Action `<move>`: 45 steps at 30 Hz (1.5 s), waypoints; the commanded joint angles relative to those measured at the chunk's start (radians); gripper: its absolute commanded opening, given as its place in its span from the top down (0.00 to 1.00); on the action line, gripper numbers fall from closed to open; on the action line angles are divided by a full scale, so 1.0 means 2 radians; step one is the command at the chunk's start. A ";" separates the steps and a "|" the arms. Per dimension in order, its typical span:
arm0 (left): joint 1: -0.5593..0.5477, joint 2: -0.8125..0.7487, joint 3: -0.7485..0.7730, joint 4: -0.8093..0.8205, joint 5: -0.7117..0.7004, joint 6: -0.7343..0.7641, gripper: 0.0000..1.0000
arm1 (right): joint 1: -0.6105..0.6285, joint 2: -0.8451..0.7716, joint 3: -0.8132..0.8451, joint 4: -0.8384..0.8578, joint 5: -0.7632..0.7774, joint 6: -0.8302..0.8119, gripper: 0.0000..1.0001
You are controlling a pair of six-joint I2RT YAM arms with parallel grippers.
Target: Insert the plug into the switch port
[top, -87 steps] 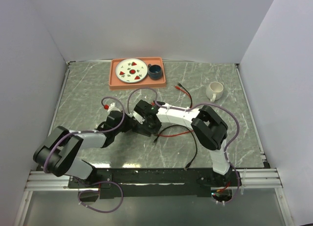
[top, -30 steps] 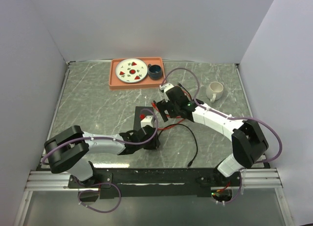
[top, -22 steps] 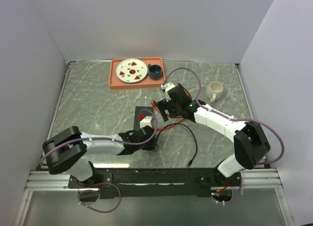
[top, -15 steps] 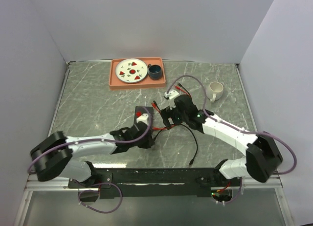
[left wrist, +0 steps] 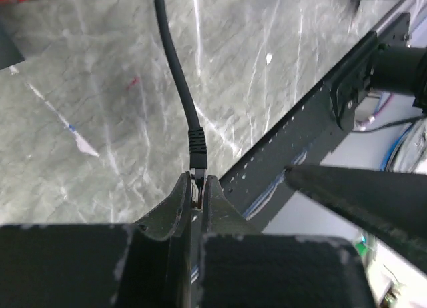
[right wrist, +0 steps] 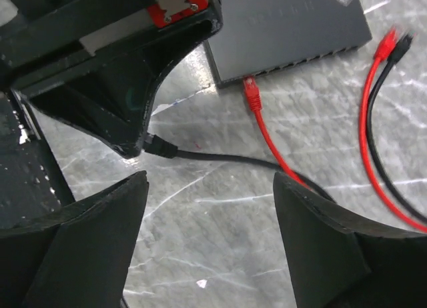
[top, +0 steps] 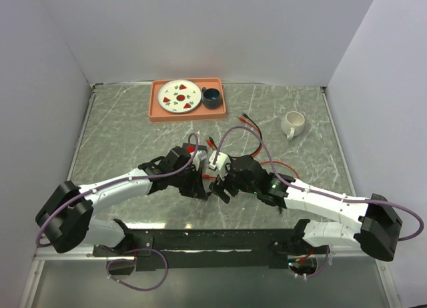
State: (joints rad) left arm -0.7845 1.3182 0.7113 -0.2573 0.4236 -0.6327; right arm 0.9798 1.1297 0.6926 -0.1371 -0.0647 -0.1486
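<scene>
Now left fingers (left wrist: 175, 203) pinch plug (left wrist: 195, 143) (arm (top: 120, 185) outstretched).

Lighting: bright, even, diffuse from overhead; soft shadows beneath arms (top: 127, 185). Glare: pale streaks on bench (top: 113, 141) near front edge. Focus: overhead view sharp; left hand (left wrist: 197, 188) and right hand (right wrist: 210, 181) dark, blurred close to lens

Left gripper (left wrist: 195, 185) now clamped on the plug (left wrist: 196, 148) of the black cable (left wrist: 175, 61) — right gripper (right wrist: 210, 205) drawn in alongside it.
</scene>
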 commanded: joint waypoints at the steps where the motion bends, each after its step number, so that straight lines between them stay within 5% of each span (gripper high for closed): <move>1: 0.033 0.011 0.021 -0.033 0.048 0.037 0.99 | 0.001 0.009 0.016 0.019 0.006 -0.016 0.18; 4: 0.039 0.032 0.022 -0.066 -0.013 0.031 0.99 | 0.001 0.019 0.023 0.017 0.023 -0.008 0.18; 12: -0.029 0.109 0.011 -0.058 0.026 0.022 0.99 | -0.001 0.034 0.039 -0.001 0.046 0.001 0.19; 17: -0.030 0.033 -0.010 -0.052 0.065 -0.008 0.99 | -0.001 0.028 0.031 -0.002 0.015 0.001 0.19; 21: 0.021 -0.060 0.000 -0.096 0.122 0.008 0.99 | -0.003 0.007 0.013 0.014 0.012 0.006 0.17; 27: 0.106 -0.092 0.044 -0.131 0.241 0.044 0.99 | -0.007 0.008 0.022 0.013 0.014 0.005 0.17; 38: 0.137 -0.088 0.049 0.063 0.439 -0.066 0.99 | -0.033 -0.085 -0.007 0.043 -0.056 0.004 0.14; 45: 0.144 -0.023 0.107 -0.123 0.385 0.090 0.99 | -0.033 -0.099 0.015 0.026 -0.081 -0.007 0.16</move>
State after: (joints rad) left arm -0.5068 1.2045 0.8680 -0.3531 1.1984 -0.6182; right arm 0.9146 0.9634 0.6930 -0.1051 -0.1738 -0.1486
